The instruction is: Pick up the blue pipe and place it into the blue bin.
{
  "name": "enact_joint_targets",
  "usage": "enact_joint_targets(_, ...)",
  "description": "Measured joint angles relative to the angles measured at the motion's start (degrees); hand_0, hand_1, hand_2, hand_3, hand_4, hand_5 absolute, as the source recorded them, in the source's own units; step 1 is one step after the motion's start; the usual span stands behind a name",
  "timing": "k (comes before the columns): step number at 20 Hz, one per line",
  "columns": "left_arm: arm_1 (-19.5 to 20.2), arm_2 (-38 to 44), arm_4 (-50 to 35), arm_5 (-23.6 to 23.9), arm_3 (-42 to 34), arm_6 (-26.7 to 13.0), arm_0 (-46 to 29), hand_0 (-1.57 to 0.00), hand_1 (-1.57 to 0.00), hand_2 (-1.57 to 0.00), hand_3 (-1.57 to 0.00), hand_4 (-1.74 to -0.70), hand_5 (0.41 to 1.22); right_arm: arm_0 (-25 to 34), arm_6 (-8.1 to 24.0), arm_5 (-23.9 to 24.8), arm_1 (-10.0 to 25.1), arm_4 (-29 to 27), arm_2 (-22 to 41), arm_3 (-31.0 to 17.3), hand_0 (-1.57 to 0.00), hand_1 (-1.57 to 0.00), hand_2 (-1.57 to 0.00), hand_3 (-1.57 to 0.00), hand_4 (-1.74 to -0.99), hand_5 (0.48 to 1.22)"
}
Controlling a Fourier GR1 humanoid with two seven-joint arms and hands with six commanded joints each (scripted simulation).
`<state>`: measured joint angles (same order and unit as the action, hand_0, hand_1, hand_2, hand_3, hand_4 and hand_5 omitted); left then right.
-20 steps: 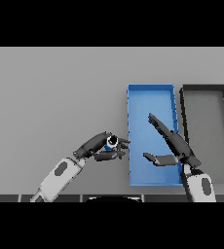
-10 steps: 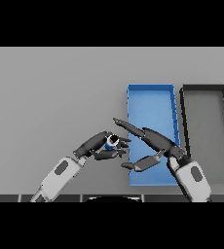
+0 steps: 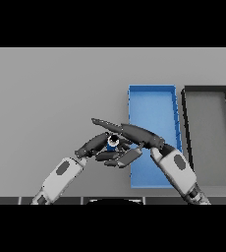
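The blue pipe (image 3: pixel 111 143) shows only as a small blue and white end, held just above the table left of the blue bin (image 3: pixel 152 104). My left hand (image 3: pixel 92 146) comes in from the lower left with its fingers curled round the pipe. My right hand (image 3: pixel 137 133) reaches across from the right, over the bin's left wall. Its straight fingers (image 3: pixel 105 123) pass behind the pipe and its thumb (image 3: pixel 127 158) sits in front of it, with the pipe's end in view between them. I cannot tell whether the right hand touches the pipe.
A black bin (image 3: pixel 209 123) stands right beside the blue bin on its right. The grey table (image 3: pixel 51 93) stretches away to the left and back.
My right hand has swung left from above the blue bin to the pipe and is now open around it. The left hand has kept hold of the pipe and barely moved.
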<state>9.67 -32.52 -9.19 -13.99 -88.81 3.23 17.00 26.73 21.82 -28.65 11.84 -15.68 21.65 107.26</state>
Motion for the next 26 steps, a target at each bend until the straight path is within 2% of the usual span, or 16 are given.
enact_joint_targets(4,0.7,0.5,-2.1,-1.7,-0.9,-0.8,0.1,-1.57,-1.57,-1.57,-1.40,-1.72,1.221,3.7,0.2,-1.8,-2.3,0.1,0.9,-4.3,-0.05,-0.08,-0.11,-0.04,-1.268,0.519)
enact_joint_targets(5,0.5,0.2,-2.1,-2.0,-1.3,-0.4,-0.3,-1.50,-1.39,-1.37,-1.15,-1.63,1.221,4.3,0.1,-2.4,-2.3,-0.2,0.5,-5.3,-0.14,-0.17,-0.19,-0.11,-1.308,0.523)
enact_joint_targets(6,0.9,0.4,-0.6,-1.8,-1.0,1.3,0.5,-1.24,-1.12,-1.09,-0.92,-1.61,1.221,5.0,0.0,-3.0,-3.1,0.2,0.9,-6.7,-0.28,-0.31,-0.33,-0.23,-1.352,0.528)
enact_joint_targets(7,1.7,-0.4,2.2,-0.7,-0.9,-0.5,1.3,-0.99,-0.90,-0.87,-0.74,-1.59,1.221,5.2,0.1,-3.5,-3.0,0.2,1.0,-6.7,-0.48,-0.50,-0.50,-0.37,-1.390,0.538)
enact_joint_targets(8,2.1,-1.5,5.0,0.4,-1.1,-2.0,1.8,-0.88,-0.83,-0.80,-0.67,-1.61,1.221,6.3,0.9,-4.1,-3.4,-0.2,1.1,-7.4,-0.70,-0.71,-0.71,-0.56,-1.453,0.551)
enact_joint_targets(9,2.2,-1.3,5.6,1.2,-1.2,-1.0,1.5,-0.89,-0.87,-0.85,-0.66,-1.64,1.221,7.2,0.0,-4.4,-4.2,-0.4,1.5,-8.0,-0.87,-0.89,-0.89,-0.70,-1.503,0.573)
enact_joint_targets(10,2.3,-1.3,5.7,1.2,-1.3,-0.7,1.2,-1.03,-1.01,-0.99,-0.62,-1.66,1.192,6.9,-0.4,-4.6,-4.4,-1.4,1.8,-8.1,-1.01,-1.02,-1.02,-0.83,-1.541,0.604)
enact_joint_targets(12,0.7,-0.4,2.7,0.8,-1.8,0.1,-0.2,-1.22,-1.21,-1.20,-0.52,-1.69,1.203,6.6,0.9,-3.9,-4.7,-4.2,1.9,-7.8,-1.21,-1.22,-1.22,-1.10,-1.492,0.706)
enact_joint_targets(13,0.4,0.1,1.2,0.6,-2.5,0.7,-0.5,-1.29,-1.28,-1.27,-0.53,-1.70,1.206,6.5,2.1,-3.1,-4.6,-5.3,1.6,-7.5,-1.28,-1.29,-1.29,-1.19,-1.475,0.809)
enact_joint_targets(15,-0.4,0.5,0.2,0.5,-2.0,1.2,-0.7,-1.39,-1.39,-1.38,-0.55,-1.71,1.212,5.6,-0.4,-2.5,-5.1,-3.8,1.6,-7.2,-1.39,-1.39,-1.39,-1.33,-1.458,0.957)
enact_joint_targets(19,0.7,-0.1,1.6,0.8,-1.5,2.6,0.2,-1.50,-1.45,-1.49,-0.53,-1.73,1.217,4.2,-4.2,-3.4,-5.7,1.8,2.7,-5.9,-1.50,-1.50,-1.50,-1.47,-1.469,1.113)
enact_joint_targets(21,0.7,-0.8,2.1,1.5,-1.4,1.9,0.7,-1.50,-1.36,-1.52,-0.51,-1.73,1.219,3.8,-3.1,-3.3,-6.9,2.4,2.4,-6.1,-1.52,-1.52,-1.52,-1.51,-1.473,1.152)
enact_joint_targets(22,1.3,-1.1,2.5,1.6,-1.6,3.0,0.6,-1.43,-1.22,-1.35,-0.53,-1.64,1.219,3.6,-2.3,-3.7,-7.5,1.5,2.2,-6.0,-1.53,-1.53,-1.53,-1.52,-1.474,1.166)
enact_joint_targets(23,1.4,-1.3,2.8,1.2,-1.5,3.3,1.2,-1.41,-1.19,-1.24,-0.52,-1.54,1.219,3.6,-1.4,-4.1,-8.0,0.1,1.9,-5.9,-1.54,-1.54,-1.54,-1.53,-1.477,1.177)
enact_joint_targets(25,2.2,-1.5,2.8,-0.7,-1.5,2.2,1.3,-0.98,-0.80,-0.82,-0.33,-1.34,1.220,2.8,-3.7,-4.8,-7.6,0.9,1.6,-5.3,-1.55,-1.55,-1.55,-1.54,-1.480,1.193)
enact_joint_targets(26,2.9,-1.6,2.8,-1.8,-2.1,2.1,0.7,-0.78,-0.64,-0.65,-0.27,-1.25,1.220,3.1,-2.8,-5.4,-7.7,0.8,1.5,-5.3,-1.56,-1.56,-1.56,-1.55,-1.481,1.198)
